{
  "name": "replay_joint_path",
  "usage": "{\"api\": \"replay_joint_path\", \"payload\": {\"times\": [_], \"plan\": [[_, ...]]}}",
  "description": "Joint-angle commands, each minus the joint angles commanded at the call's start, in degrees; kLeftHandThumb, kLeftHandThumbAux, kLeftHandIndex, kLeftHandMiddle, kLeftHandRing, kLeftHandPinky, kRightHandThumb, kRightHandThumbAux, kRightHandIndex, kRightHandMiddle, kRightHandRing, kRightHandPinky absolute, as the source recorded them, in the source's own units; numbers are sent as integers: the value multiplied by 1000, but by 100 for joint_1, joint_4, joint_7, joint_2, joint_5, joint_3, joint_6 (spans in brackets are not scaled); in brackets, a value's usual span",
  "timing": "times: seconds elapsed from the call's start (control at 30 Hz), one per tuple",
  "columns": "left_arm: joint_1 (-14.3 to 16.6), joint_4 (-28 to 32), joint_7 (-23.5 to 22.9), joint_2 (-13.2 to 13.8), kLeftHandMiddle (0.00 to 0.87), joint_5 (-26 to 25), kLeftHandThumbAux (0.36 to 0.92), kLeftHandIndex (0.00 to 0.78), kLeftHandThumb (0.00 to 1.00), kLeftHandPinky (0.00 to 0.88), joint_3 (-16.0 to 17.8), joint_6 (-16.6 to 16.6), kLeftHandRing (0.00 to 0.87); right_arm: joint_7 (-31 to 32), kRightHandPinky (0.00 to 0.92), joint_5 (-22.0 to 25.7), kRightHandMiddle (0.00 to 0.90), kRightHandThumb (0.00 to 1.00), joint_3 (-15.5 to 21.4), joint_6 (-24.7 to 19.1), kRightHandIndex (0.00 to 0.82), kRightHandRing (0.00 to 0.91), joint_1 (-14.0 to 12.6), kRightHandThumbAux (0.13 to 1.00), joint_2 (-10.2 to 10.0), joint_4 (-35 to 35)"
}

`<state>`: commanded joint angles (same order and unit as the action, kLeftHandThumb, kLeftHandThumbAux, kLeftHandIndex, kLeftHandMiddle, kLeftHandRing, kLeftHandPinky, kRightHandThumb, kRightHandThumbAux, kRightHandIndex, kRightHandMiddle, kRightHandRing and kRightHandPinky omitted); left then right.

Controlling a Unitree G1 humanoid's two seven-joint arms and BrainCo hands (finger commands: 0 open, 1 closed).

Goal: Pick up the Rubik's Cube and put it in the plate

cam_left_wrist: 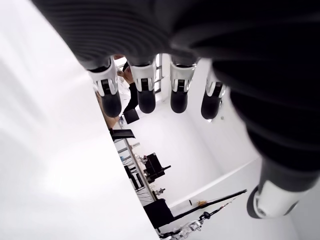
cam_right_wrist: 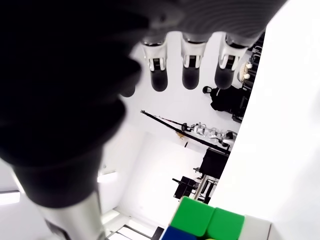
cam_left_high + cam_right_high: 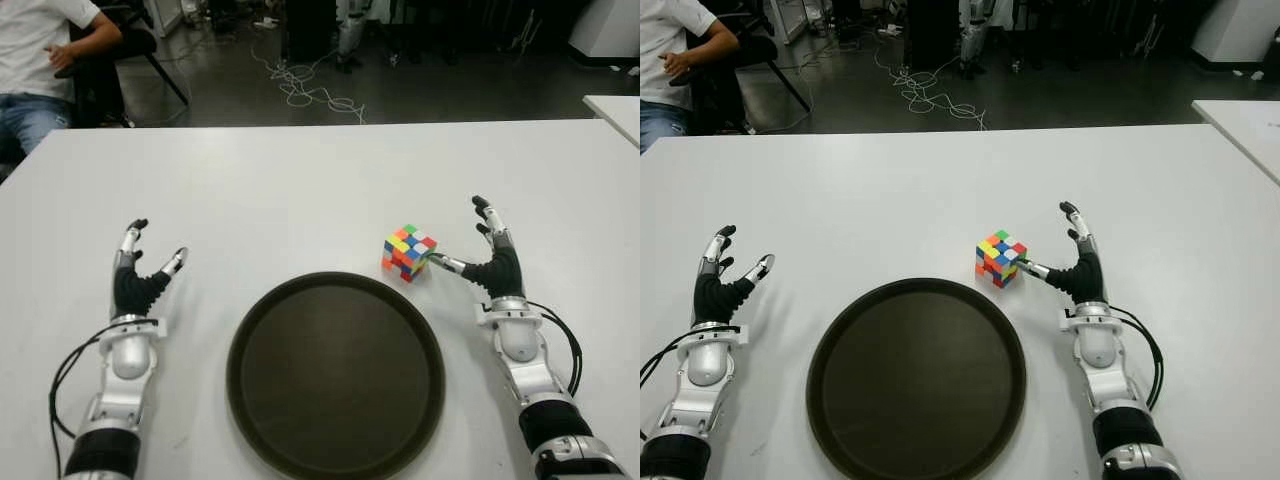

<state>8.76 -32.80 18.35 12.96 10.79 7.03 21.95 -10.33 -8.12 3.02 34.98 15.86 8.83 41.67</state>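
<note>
Spanning the view, a white table (image 3: 300,180) carries a round dark plate (image 3: 335,375) near its front edge. The left hand (image 3: 135,285) shows left of the plate, fingers released. The right hand (image 3: 492,262), fingers spread, has its thumb tip at the Rubik's Cube (image 3: 408,251), which sits just beyond the plate's right rim.

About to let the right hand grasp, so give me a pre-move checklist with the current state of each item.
1. Rubik's Cube on the table, beside the plate's far right rim: ok.
2. Right hand open, holding nothing: ok.
3. Right thumb tip reaches the cube's right side; actual contact: cannot tell.
4. Plate bare, ready to receive the cube: ok.
5. Left hand open, left of the plate, out of the way: ok.
6. Cube already grasped: not ok.
</note>
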Motion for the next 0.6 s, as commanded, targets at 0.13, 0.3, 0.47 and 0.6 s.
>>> {"api": "replay_joint_path", "payload": {"times": [0.13,0.3,0.47,0.6], "plan": [[-22,54,9,-10,0,23,617,0,0,73,-15,8,0,-12,0,-18,0,0,-10,-6,0,0,-23,855,6,-39],[-32,57,18,1,0,39,604,0,0,78,-14,35,0,-44,0,-74,0,0,-28,-24,0,0,-37,871,23,-91],[-39,48,-2,6,0,47,604,0,0,78,-14,66,0,-55,0,-105,0,0,-42,3,0,0,-36,885,42,-66],[-19,20,-39,13,0,18,616,0,0,80,-3,75,0,-46,0,-99,0,0,-42,31,0,0,-29,886,44,-57]]}}
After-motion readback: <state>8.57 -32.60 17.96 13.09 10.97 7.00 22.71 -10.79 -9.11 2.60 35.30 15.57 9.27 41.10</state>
